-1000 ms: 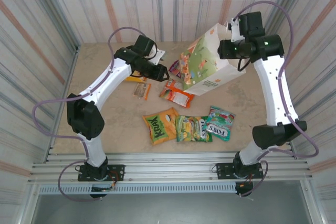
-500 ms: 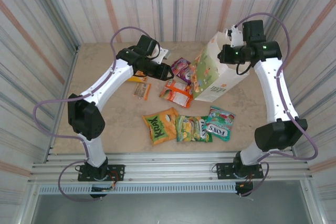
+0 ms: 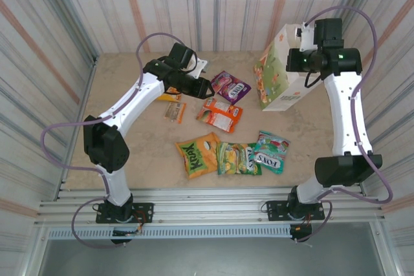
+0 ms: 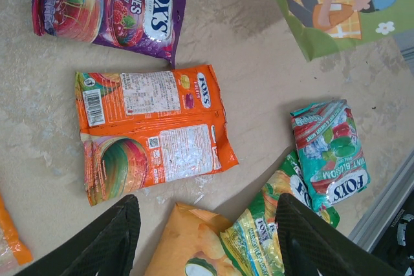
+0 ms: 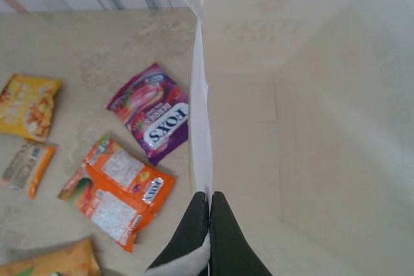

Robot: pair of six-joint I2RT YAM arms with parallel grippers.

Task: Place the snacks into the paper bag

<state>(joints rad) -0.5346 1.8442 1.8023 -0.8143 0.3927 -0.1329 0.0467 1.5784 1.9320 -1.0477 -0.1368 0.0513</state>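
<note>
Right fingers (image 5: 208, 214) are pressed fully together on the top edge of one wall of the paper bag (image 3: 279, 69). The white paper is pinched between them. Left fingers (image 3: 206, 86) stand partly apart and grip nothing. They hang above the desk (image 3: 129, 140), beside the left end of the purple packet (image 3: 231, 86) and just beyond the orange-red packet (image 3: 220, 114).

Layout, near edge to far edge:

1. Nearest row: the Krax packet (image 3: 197, 155) on the left, the green-yellow packet (image 3: 236, 158) in the middle, and the teal packet (image 3: 270, 151) on the right. The three lie flat and edge to edge. In the left wrist view, the green-yellow packet meets the teal packet at one corner.
2. Middle of the desk: the orange-red packet lies flat with its printed back panel facing up. The small brown-orange bar (image 3: 174, 111) lies to its left, apart from it.
3. Further back: the yellow-orange packet (image 3: 169, 96) lies just beyond the bar, partly hidden under the left arm. The purple packet lies flat to the right of the left fingers.
4. Far right: the paper bag is upright, with its illustrated side turned toward the packets. It stands apart from the purple packet. Whether its base rests on the desk cannot be determined.

All seven packets lie on the desk, outside the bag.
</note>
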